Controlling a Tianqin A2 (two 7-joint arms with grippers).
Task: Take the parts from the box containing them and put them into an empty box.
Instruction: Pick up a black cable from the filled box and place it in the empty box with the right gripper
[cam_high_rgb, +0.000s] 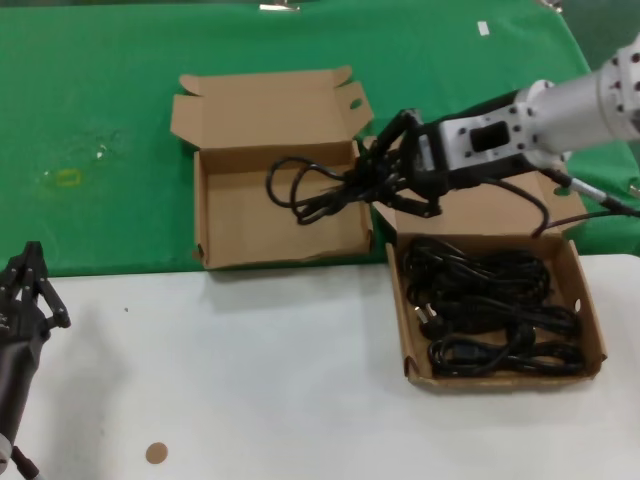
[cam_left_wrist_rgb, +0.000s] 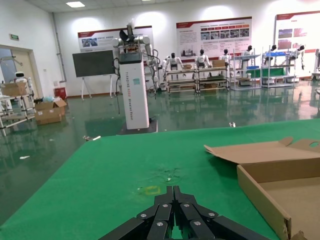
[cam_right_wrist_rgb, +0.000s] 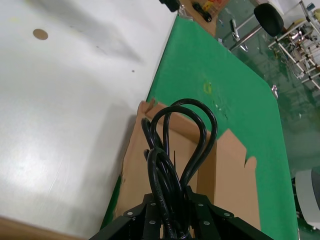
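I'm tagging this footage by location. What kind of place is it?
Probably a robotics lab or exhibition hall: humanoid robots stand along the far wall beside poster boards and equipment racks, across a glossy green floor.

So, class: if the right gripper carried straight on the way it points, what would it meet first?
Probably the empty box: the right gripper, shut on a cord, points over it. Height above its floor is unclear.

Both boxes, the one with the wavy rim (cam_high_rgb: 285, 215) and the full box (cam_high_rgb: 590, 310), are matt brown cardboard. The cords (cam_high_rgb: 490, 310) look like smooth, slightly glossy black plastic. Green cloth (cam_high_rgb: 100, 120) covers the worktop's far part; its near part (cam_high_rgb: 280, 380) is smooth matt white. The right tool (cam_high_rgb: 372, 172) is black, its arm (cam_high_rgb: 560, 110) silvery metal.
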